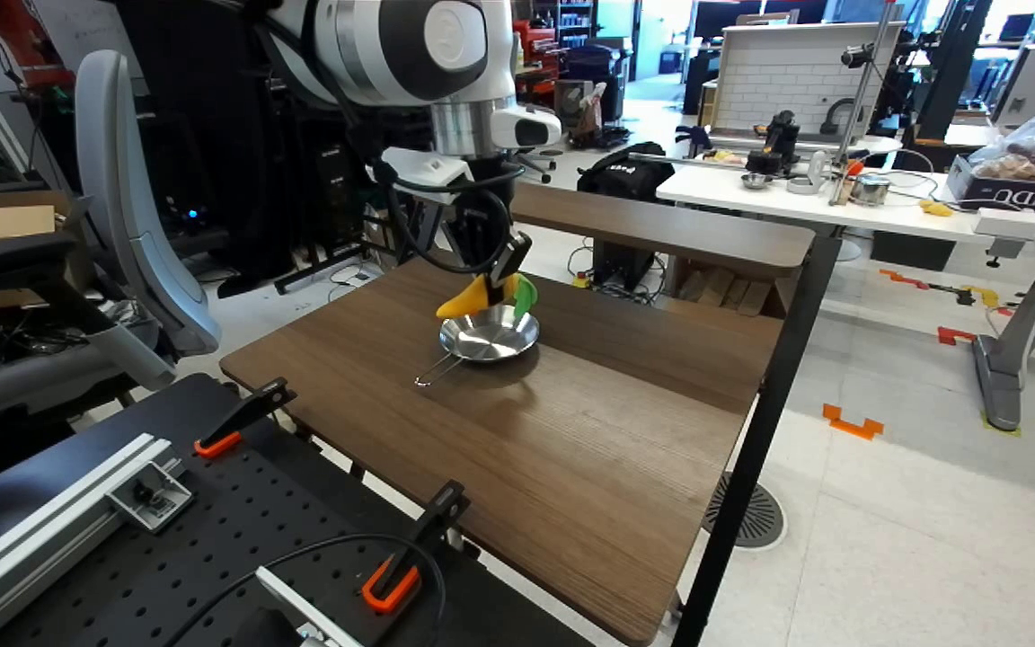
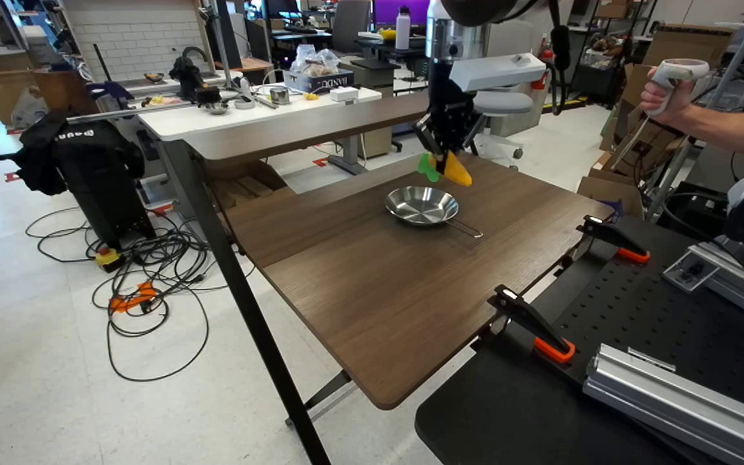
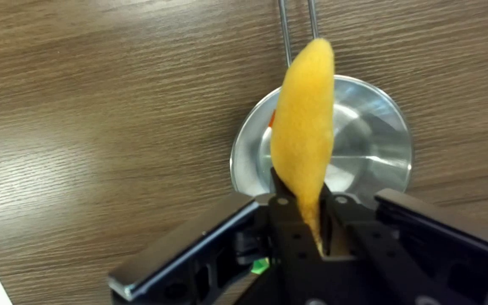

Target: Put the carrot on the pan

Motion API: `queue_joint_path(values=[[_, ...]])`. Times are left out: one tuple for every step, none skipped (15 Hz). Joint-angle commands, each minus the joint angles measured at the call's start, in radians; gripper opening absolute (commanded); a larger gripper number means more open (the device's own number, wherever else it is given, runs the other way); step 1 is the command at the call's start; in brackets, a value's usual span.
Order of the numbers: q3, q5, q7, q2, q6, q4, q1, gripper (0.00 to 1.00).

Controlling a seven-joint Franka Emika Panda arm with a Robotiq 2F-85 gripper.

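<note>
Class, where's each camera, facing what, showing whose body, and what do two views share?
Wrist view: wrist-mounted, facing down at round silver metal pan; black tool holding yellow-orange tapered carrot.
In an exterior view: standing outside, angled down at the brown wooden table; white arm and tool.
In an exterior view: standing outside, facing the table; arm, tool, person's hand.
Both exterior views share table, pan and carrot.

pan: round, shallow, shiny silver; sits flat, open side up; in an exterior view, wire handle toward near left | carrot: yellow-orange, tapered, green end; held aloft above pan, apart from it; same view, tip left, handle side, green end right
</note>
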Motion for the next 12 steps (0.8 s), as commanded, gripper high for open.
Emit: queue_joint_path(values=[[0.001,-0.022,0.004,0.027,0.008,0.018,0.010,0.03],[0.002,-0.021,0.006,0.033,0.012,0.020,0.011,0.03],[0.000,-0.023,0.009,0.038,0.016,0.021,0.014,0.03],[-0.001,-0.021,0.016,0.046,0.013,0.025,0.016,0.03],[0.000,-0.017,0.017,0.050,0.011,0.026,0.016,0.37],[-0.001,-0.019,0.018,0.054,0.008,0.028,0.018,0.40],[-0.004,-0.022,0.020,0.057,0.010,0.028,0.020,0.45],[-0.003,-0.021,0.019,0.059,0.010,0.027,0.020,0.53],[-0.005,-0.023,0.020,0.059,0.010,0.028,0.022,0.60],[-0.006,-0.023,0.020,0.058,0.011,0.026,0.022,0.68],[-0.007,-0.024,0.020,0.056,0.014,0.024,0.022,0.74],[-0.007,-0.024,0.018,0.051,0.015,0.021,0.021,0.83]])
